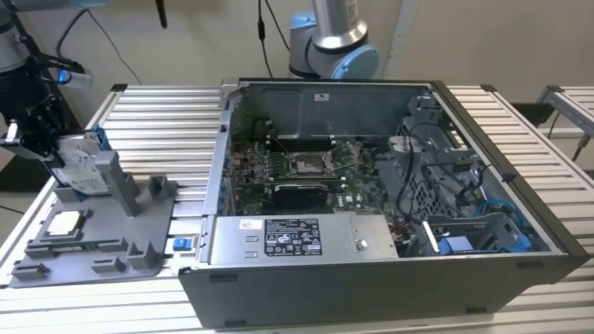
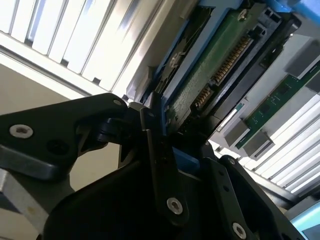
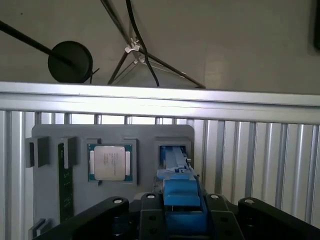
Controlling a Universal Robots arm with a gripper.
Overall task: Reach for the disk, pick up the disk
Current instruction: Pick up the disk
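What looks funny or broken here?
Nothing looks broken or spilled. The computer case lies open with its insides showing, and the disk stands on edge in the gripper at the grey tray.

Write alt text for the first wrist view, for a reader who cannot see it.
The black hand grips the blue-framed disk, which stands at a slot of a grey fixture on a slatted metal table. A square silver chip sits in the neighbouring pocket.

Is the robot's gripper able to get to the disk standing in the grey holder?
Probably yes. The gripper is right at the disk, its fingers seemingly closed on the blue bracket, with nothing between them.
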